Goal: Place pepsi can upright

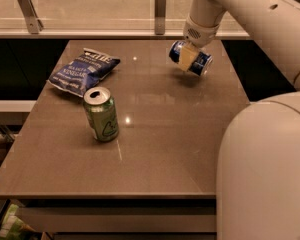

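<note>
The pepsi can (201, 63) is dark blue with silver ends. It lies on its side in my gripper (189, 60), at the far right of the brown table (155, 149). The gripper is shut on the can's middle, with one pale finger pad (186, 59) across the can's front. The can hangs a little above the table and is tilted down to the right, with its shadow on the table below it. My arm comes in from the upper right.
A green can (102, 115) with a silver top stands upright left of the table's centre. A blue chip bag (82, 71) lies at the far left. A glass rail (160, 9) runs behind the table. My white body (265, 169) fills the lower right.
</note>
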Available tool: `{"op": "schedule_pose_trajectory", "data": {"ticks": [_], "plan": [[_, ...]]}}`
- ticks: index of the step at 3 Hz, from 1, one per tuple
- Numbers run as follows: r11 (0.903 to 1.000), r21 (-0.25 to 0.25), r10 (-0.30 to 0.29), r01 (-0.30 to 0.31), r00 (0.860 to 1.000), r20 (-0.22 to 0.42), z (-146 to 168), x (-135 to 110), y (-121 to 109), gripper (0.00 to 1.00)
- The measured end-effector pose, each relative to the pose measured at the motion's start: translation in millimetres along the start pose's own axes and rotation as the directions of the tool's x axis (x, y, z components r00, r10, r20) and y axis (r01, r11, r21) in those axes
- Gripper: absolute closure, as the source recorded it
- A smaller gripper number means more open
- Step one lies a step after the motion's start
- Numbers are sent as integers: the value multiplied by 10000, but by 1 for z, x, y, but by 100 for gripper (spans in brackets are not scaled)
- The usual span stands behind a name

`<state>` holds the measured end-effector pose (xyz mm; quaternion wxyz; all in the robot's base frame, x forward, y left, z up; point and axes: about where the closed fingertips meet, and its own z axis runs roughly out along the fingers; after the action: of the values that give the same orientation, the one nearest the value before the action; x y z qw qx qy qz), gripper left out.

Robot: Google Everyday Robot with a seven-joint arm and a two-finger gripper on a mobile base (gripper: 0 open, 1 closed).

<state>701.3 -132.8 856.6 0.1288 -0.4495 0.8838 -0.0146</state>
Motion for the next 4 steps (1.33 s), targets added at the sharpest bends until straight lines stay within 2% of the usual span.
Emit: {"op": "schedule_pose_trajectory", "data": {"ticks": [1,2,3,4], "plan": [[9997,-22,-227,230,9961,853,-17,10,2,100],[9975,115,-713,704,9815,1775,-37,17,6,100],[9912,517,-1313,1217,9520,2765,-57,25,20,100],[9867,836,-1603,1393,9186,3612,-70,29,34,100]]}}
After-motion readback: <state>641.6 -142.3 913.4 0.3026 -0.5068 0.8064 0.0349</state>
